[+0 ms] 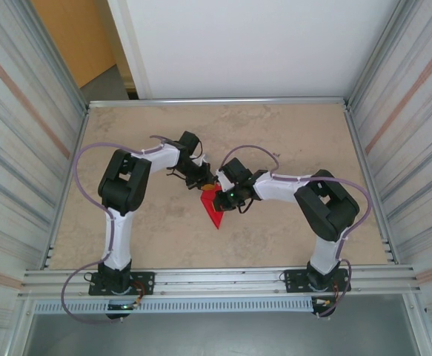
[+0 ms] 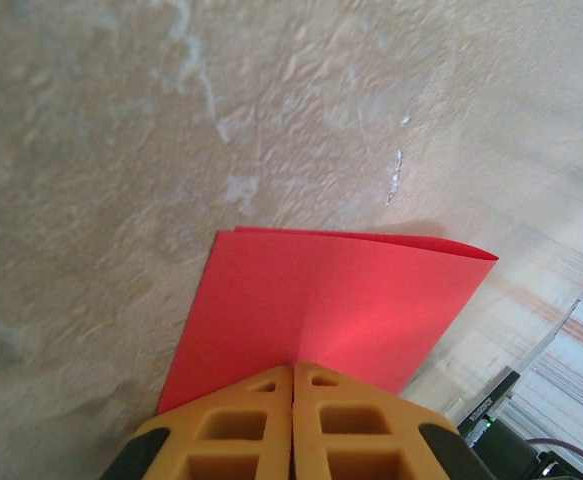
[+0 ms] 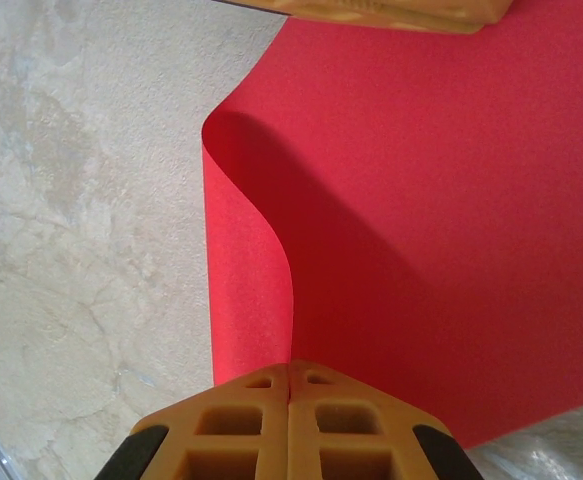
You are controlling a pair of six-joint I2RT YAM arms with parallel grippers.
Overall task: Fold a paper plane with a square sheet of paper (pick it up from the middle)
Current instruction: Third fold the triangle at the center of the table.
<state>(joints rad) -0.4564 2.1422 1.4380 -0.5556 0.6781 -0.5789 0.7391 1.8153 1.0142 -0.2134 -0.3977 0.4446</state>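
Left wrist view: square sheet of paper (image 2: pixel 321 300) juts from the clamped left pincer (image 2: pixel 293 368); right pincer (image 3: pixel 289 365) grips it too

You have the square sheet of paper (image 1: pixel 214 211) near the middle of the table (image 1: pixel 290 133), between the two arms. The left gripper (image 1: pixel 205 184) reaches in from the left and far side, the right gripper (image 1: pixel 227 199) from the right. They meet at the sheet's far end, just beside each other. Each has an edge of the sheet pinched between its fingertips, and the sheet runs from them toward the near edge. In the right wrist view, the left gripper's fingers (image 3: pixel 391 12) sit on the opposite edge.
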